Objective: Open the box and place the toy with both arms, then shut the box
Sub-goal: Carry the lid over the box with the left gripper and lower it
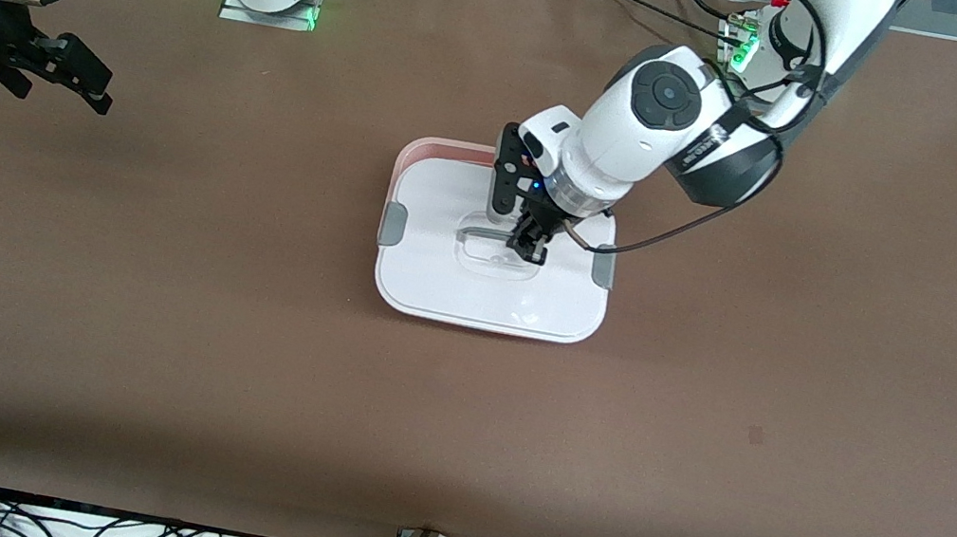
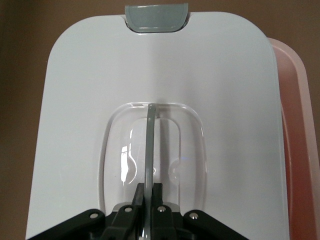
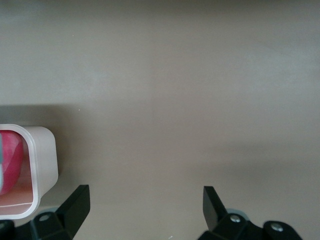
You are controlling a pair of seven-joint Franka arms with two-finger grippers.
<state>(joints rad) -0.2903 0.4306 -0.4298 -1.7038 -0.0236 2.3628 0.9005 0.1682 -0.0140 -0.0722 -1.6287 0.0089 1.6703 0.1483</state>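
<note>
The box stands mid-table with its white lid (image 1: pixel 439 272) held above it, shifted a little toward the front camera, so the pink tub rim (image 1: pixel 445 146) shows along its farther edge. My left gripper (image 1: pixel 530 246) is shut on the lid's raised thin grey handle (image 1: pixel 484 233). The left wrist view shows the fingers (image 2: pixel 137 195) pinching that handle (image 2: pixel 151 145) over the clear recess, with the tub (image 2: pixel 300 150) at the side. My right gripper (image 1: pixel 99 88) is open and empty over bare table at the right arm's end. In the right wrist view (image 3: pixel 145 200) a tub corner (image 3: pixel 42 165) holds something hot pink (image 3: pixel 12 170), seemingly the toy.
Two grey clips (image 1: pixel 392 224) (image 1: pixel 603 266) sit on the lid's short sides; one shows in the left wrist view (image 2: pixel 156 17). The brown table (image 1: pixel 701 438) stretches wide around the box. Cables lie along the table edge nearest the front camera.
</note>
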